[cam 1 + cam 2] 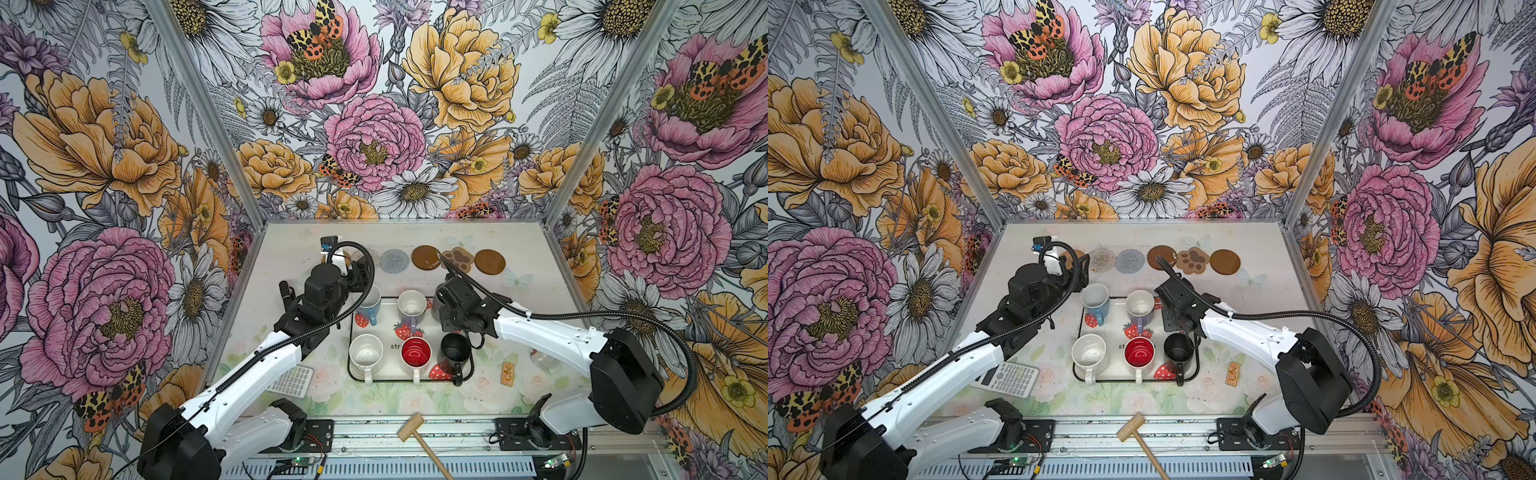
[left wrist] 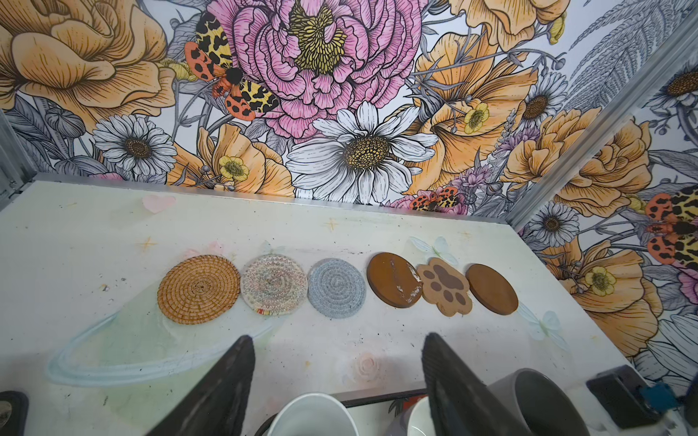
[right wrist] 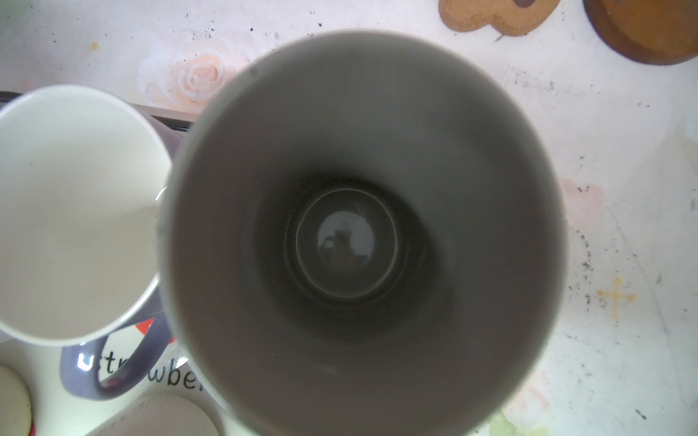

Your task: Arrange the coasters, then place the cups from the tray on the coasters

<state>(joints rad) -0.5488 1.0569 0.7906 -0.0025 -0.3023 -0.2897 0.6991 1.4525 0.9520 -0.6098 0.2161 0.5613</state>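
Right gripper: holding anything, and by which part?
Cannot tell. The right gripper sits over the grey mug, but its fingers and any contact point are hidden.

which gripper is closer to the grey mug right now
right. the right gripper is directly above the grey mug, over its open mouth; the left gripper hangs open near the light blue mug, with the lavender mug in between.

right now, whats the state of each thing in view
coasters, six in a row, all bare
tray, five upright empty mugs on it
grey mug, upright, empty, under right gripper
left gripper, open, empty
right gripper, over grey mug, grip unclear
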